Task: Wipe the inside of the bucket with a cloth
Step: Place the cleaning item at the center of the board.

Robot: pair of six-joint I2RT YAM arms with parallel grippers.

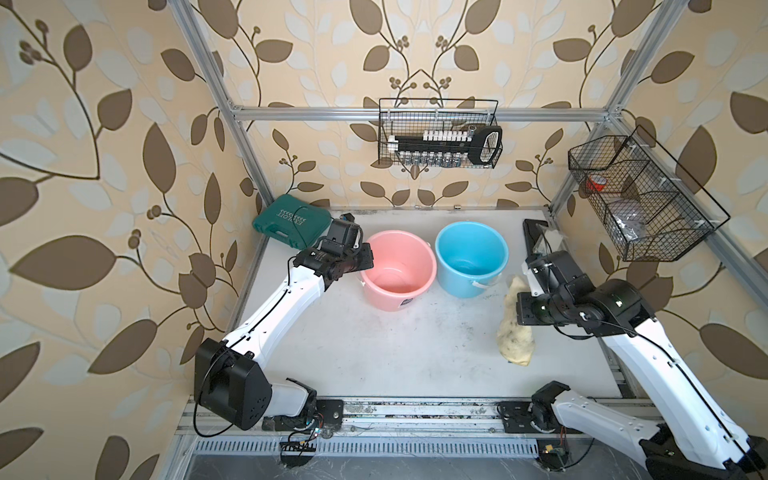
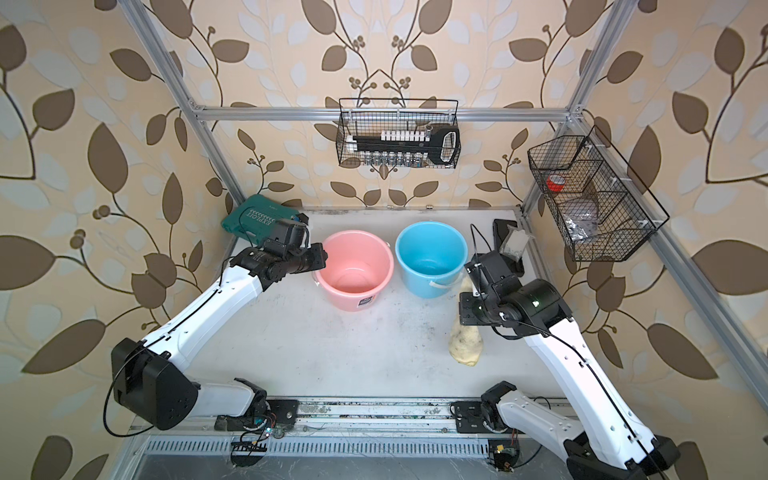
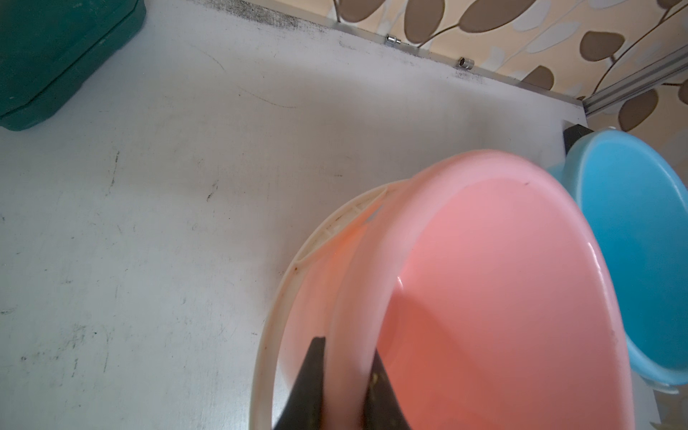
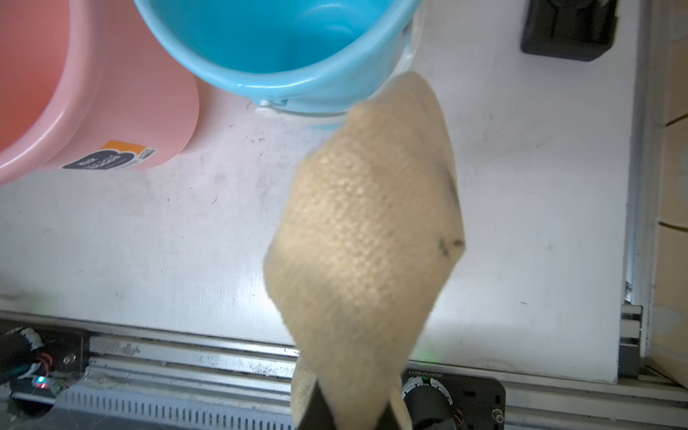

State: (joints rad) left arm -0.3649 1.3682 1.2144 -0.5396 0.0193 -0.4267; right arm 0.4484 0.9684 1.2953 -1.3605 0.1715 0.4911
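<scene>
The step in hand looks like the carry: the cloth is picked up and the bucket braced, but no wiping has begun. The left gripper point(image 3: 346, 350) is clamped on the rim of the pink bucket point(image 1: 390, 297), one finger outside the wall and one inside, which suggests that this is the bucket to be cleaned. The right gripper point(image 4: 353, 405) is pinched shut on the cloth point(image 4: 365, 231), a pale-yellow rag with dark specks. The rag hangs just beside the blue bucket point(image 1: 465, 286) and well apart from the pink one. Whether its lower end brushes the table point(image 1: 395, 353) cannot be told. The next move probably calls for the right arm to lift the rag over the blue bucket's rim or pass in front of it, then lower it into the pink bucket and press it against the wall while the left arm steadies the rim. As for writing, the green case point(image 2: 257, 217) in the far corner reads "EXPLOIT". The sticker point(image 4: 111, 156) low on the pink bucket's wall is dark and orange, and its text is too blurred to read.
</scene>
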